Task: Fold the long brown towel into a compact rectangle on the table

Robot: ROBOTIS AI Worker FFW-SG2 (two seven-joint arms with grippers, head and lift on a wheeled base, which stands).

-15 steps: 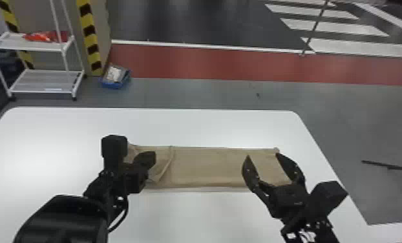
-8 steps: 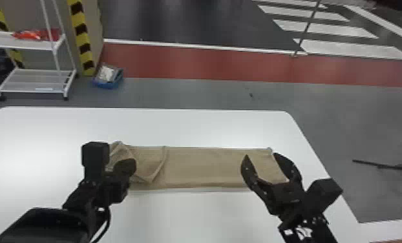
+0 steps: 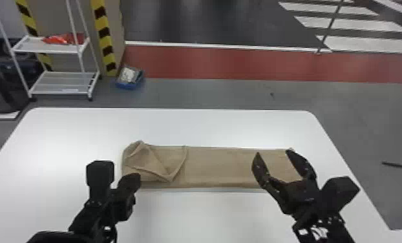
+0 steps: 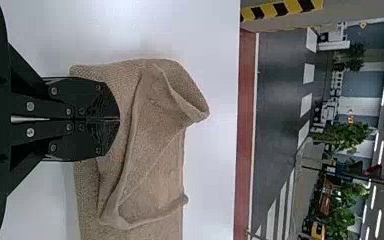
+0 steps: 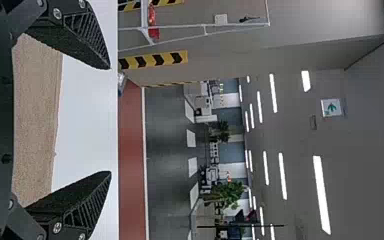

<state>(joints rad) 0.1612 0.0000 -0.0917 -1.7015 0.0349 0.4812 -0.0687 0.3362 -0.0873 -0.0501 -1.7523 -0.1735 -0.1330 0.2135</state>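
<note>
One long brown cloth towel lay lengthwise from left to right across the middle of the white, round-cornered counter. Its left part was loosely doubled over, the upper layer rumpled into an angled flap whose point came toward the near edge of the towel; at the far left corner the fabric bulged up in a rounded, hollow fold. From there to the right end, the towel lay mostly flat.

The black left end effector was at the towel's near left corner, clenched, and in the left wrist view its two flat fingers met along a straight seam, in front of the brown weave. The black right end effector was over the right part of the towel, released, its fingers spread wide apart.

Beyond the counter's far edge, on the left, stood a white metal rack with a red-orange item on its upper shelf. A blue box sat on the grey floor just right of the rack, and a red floor band ran farther back, toward the right.
</note>
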